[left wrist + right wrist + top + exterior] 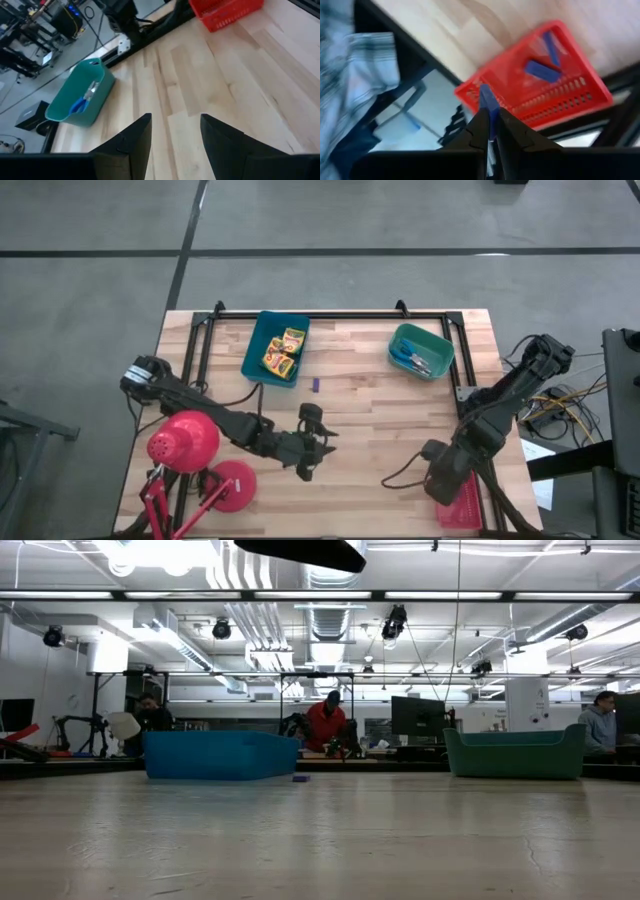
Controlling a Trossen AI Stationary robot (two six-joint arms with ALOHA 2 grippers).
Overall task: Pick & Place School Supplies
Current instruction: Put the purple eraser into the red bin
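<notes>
The right gripper is pinched tight on a thin blue piece, which looks like a small block or eraser, and it hangs just over the red basket at the table's near right corner. More blue pieces lie inside that basket; what exactly they are is hard to tell. The left gripper hovers over bare wood mid-table, fingers apart and nothing between them.

Scissors should be stiff, light and slick on the plastic, so a pinch across the handle loop or the closed blades looks safest; gripped at one end they could swing.

Now the containers: the blue tray at the back left holds the yellow crayon boxes, light cardboard that would crush under a hard squeeze, best taken across the narrow sides. The teal tray at the back right holds blue-handled scissors. One tiny purple stick lies loose on the table near the blue tray, small enough to slip away.
</notes>
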